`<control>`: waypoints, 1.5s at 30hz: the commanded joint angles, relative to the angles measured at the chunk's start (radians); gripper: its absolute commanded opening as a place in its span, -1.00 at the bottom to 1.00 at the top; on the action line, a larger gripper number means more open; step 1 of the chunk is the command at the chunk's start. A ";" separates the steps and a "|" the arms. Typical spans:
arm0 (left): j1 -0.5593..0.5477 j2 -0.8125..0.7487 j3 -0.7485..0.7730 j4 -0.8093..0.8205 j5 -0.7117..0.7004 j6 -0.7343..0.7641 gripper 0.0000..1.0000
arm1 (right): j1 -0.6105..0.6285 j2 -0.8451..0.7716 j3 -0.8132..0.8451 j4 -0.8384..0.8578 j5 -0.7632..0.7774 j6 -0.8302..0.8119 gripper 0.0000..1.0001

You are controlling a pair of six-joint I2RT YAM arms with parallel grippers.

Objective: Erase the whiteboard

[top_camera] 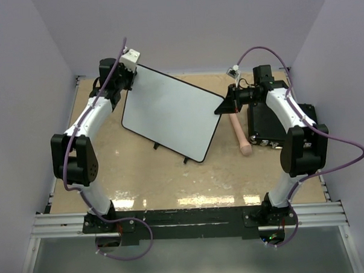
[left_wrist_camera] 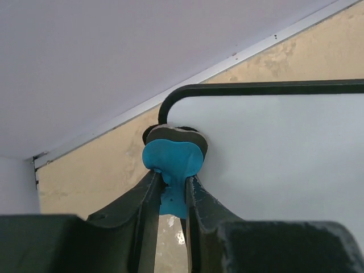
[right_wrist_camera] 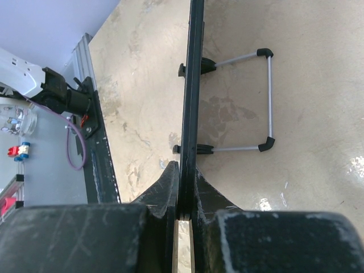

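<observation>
The whiteboard [top_camera: 172, 113] stands skewed on the table [top_camera: 172, 188]. Its long axis runs from the far left toward the right, and that right end sits a little nearer the arms. Its wire stand [right_wrist_camera: 269, 96] is folded out on the back side.

The left pincer [top_camera: 128, 75] is closed on the blue body of an eraser [left_wrist_camera: 173, 151]. The eraser's dark pad rests on the board at its far-left rounded corner, just inside the black rim. The right pincer [top_camera: 227, 102] is clamped on the board's thin black rim at the opposite, right-hand corner, which is seen edge-on in the right wrist view. It appears to be steadying the board.

From the eraser, the whole writing face stretches away to the right and back toward the arm bases. Any wiping stroke would therefore likely travel along the long axis toward the right pincer. The left arm is the one that has the eraser on the board, so the stroke falls to it.

No handwriting can be made out on the white surface in either view that shows it, so the erasing may be nearly or fully done.

A black box [top_camera: 267, 117] sits under the right arm, well clear of the board, and a tan wooden handle [top_camera: 241, 134] lies just beside it.
</observation>
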 commanded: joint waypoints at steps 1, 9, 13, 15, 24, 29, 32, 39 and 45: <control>-0.014 -0.082 -0.147 -0.004 0.076 0.022 -1.00 | 0.012 -0.007 0.035 0.017 0.006 -0.073 -1.00; -0.169 -0.289 -0.396 -0.050 0.137 0.016 -1.00 | 0.012 -0.008 0.048 0.008 0.017 -0.077 -1.00; -0.169 -0.283 -0.317 -0.223 0.188 0.030 -1.00 | 0.011 0.002 0.058 0.005 0.028 -0.076 -0.78; -0.169 -0.300 -0.320 -0.239 0.205 0.071 -1.00 | 0.011 0.010 0.066 -0.004 0.028 -0.077 -0.67; -0.063 -0.355 -0.272 -0.490 0.399 0.289 -1.00 | 0.001 -0.010 0.092 -0.009 0.052 -0.073 -0.11; -0.001 -0.387 -0.280 -0.649 0.432 0.439 -1.00 | -0.029 -0.036 0.087 0.001 0.085 -0.065 0.36; 0.046 -0.422 -0.310 -0.688 0.455 0.496 -1.00 | -0.068 -0.067 0.100 0.013 0.131 -0.053 0.55; 0.144 -0.441 -0.350 -0.796 0.470 0.606 -1.00 | -0.167 -0.154 0.153 0.140 0.238 0.058 0.88; 0.224 -0.459 -0.409 -0.871 0.472 0.700 -1.00 | -0.155 -0.245 0.192 0.353 0.316 0.277 0.97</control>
